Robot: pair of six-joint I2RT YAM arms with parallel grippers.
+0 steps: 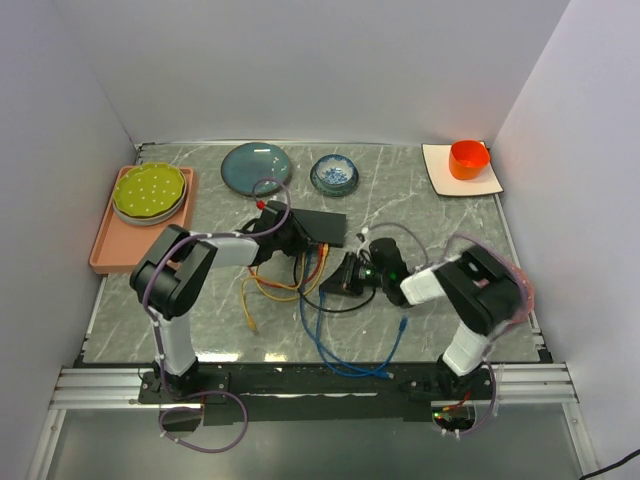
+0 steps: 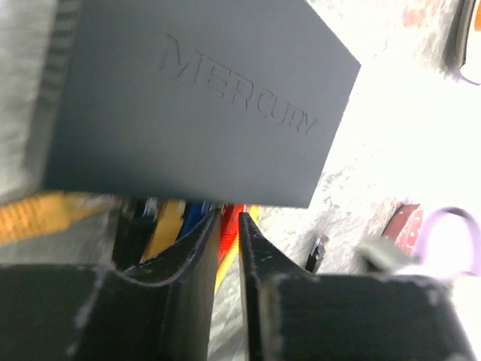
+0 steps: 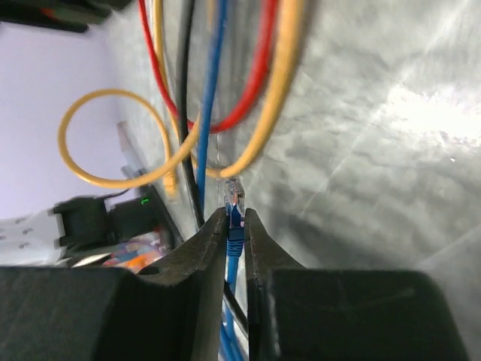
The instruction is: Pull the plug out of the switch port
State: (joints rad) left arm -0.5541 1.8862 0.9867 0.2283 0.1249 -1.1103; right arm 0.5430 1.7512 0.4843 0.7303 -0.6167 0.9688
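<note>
The switch [image 1: 322,226] is a flat matte-black box at the table's middle; the left wrist view shows its top [image 2: 188,98] embossed MERCURY. Red, yellow, orange and black cables [image 1: 300,275] run from its near edge. My left gripper [image 1: 297,240] sits at that edge, its jaws [image 2: 230,216] closed to a thin slit with a red cable [image 2: 231,229] showing through. My right gripper [image 1: 345,275] is shut on a blue plug [image 3: 234,209] whose clear tip sticks out past the fingertips, free of any port and above the table.
The blue cable [image 1: 350,360] loops to the front edge, its other end [image 1: 402,325] loose. A yellow loop [image 3: 98,135] lies left. At the back stand a teal plate [image 1: 257,166], a patterned bowl [image 1: 334,174], an orange cup [image 1: 468,158] and green plates [image 1: 150,192] on a pink tray.
</note>
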